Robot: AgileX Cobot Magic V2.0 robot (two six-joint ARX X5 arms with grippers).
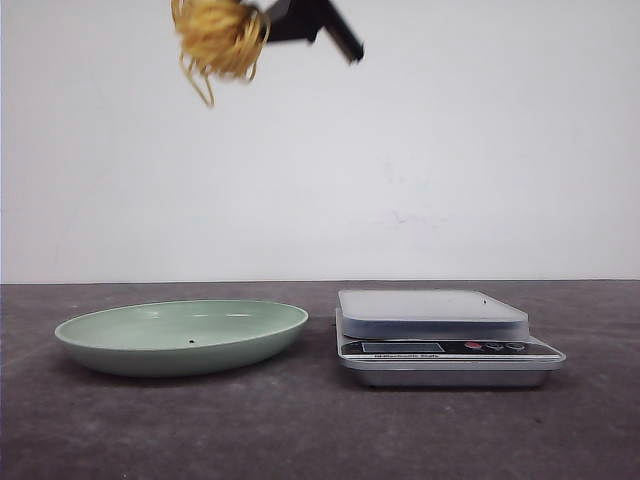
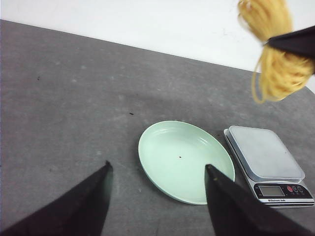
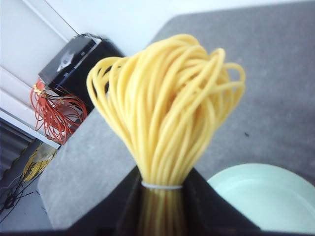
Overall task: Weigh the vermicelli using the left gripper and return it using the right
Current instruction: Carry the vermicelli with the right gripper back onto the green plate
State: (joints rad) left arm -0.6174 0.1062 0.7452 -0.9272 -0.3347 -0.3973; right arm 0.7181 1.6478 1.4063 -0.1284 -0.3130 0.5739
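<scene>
A: Vermicelli point(image 1: 220, 35) hangs high above the green plate point(image 1: 180, 335), pinched at its tie by the right hand point(image 3: 161, 196), which is clamped on the bundle.

B: And the left hand point(image 2: 157, 172)?

A: Spread wide, holding nothing, over the tabletop point(image 2: 74, 98). I'd lower straight down over the plate's middle, clear of the scale point(image 1: 435, 310), and release low so the strands don't spill.

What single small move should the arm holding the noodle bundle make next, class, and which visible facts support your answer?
Probably lower the right gripper toward the green plate. Its fingers are shut on the vermicelli bundle, held high above the plate's side of the table. The scale platform is bare and the plate is empty, so returning the bundle seems to be what remains. The left gripper is open and holds nothing.
</scene>
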